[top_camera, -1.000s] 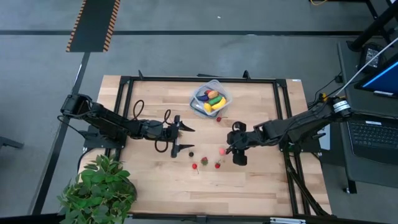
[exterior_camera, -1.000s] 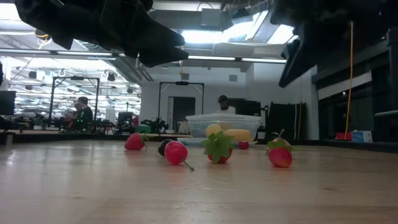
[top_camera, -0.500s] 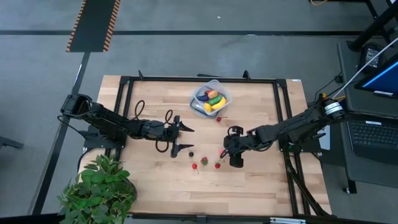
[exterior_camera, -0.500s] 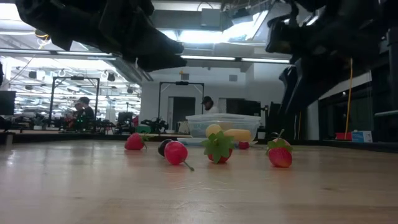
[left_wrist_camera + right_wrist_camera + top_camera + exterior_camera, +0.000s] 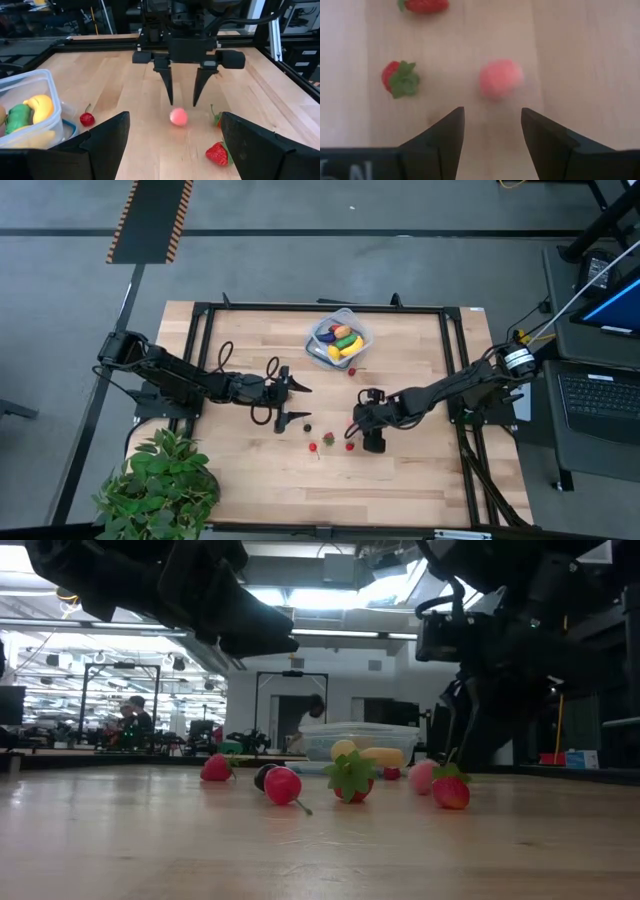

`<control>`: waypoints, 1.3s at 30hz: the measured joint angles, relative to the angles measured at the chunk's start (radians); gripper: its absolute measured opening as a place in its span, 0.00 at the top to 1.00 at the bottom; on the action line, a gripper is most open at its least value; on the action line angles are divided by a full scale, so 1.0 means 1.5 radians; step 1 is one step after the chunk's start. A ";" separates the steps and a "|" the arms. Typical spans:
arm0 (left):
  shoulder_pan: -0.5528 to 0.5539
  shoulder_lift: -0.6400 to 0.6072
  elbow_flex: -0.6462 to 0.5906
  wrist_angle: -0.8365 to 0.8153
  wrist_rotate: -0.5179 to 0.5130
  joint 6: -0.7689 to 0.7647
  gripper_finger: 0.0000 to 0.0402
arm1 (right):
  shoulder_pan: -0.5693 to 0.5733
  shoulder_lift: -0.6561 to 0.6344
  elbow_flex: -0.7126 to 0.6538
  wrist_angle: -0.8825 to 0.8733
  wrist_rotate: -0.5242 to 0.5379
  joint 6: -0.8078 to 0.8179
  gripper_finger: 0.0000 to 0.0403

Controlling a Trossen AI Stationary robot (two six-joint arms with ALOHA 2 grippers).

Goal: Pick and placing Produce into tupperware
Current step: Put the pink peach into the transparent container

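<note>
Our right pincer [image 5: 181, 95] hangs released just above the pink fruit [image 5: 178, 117] — our left pincer [image 5: 293, 402] waits released, apart.

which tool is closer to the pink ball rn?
Right. The right tool hangs open directly above the pink ball; the left tool, also open, waits well off to the ball's side, across the table.

The clear tupperware [image 5: 339, 338] sat at the far middle of the table, holding a yellow banana [image 5: 346, 352], a green piece and other bright produce. A small cherry [image 5: 352, 372] lay just beside it. Nearer the front, a pink round fruit [image 5: 501, 78], two strawberries [image 5: 450, 787] and a dark berry [image 5: 307, 427] lay loose on the wood.
</note>
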 joint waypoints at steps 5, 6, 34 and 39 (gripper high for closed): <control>0.000 0.000 0.000 -0.004 0.000 0.000 0.24 | 0.000 0.001 0.000 0.007 -0.005 0.001 0.51; 0.000 0.000 0.000 -0.006 0.000 0.000 0.24 | 0.000 0.001 0.000 0.012 -0.005 0.000 0.51; 0.000 0.000 0.000 -0.012 0.000 0.000 0.24 | 0.000 0.001 0.000 0.087 -0.088 0.018 0.51; 0.000 0.000 0.000 -0.012 0.000 0.000 0.24 | 0.001 0.001 0.000 0.113 -0.089 0.017 0.51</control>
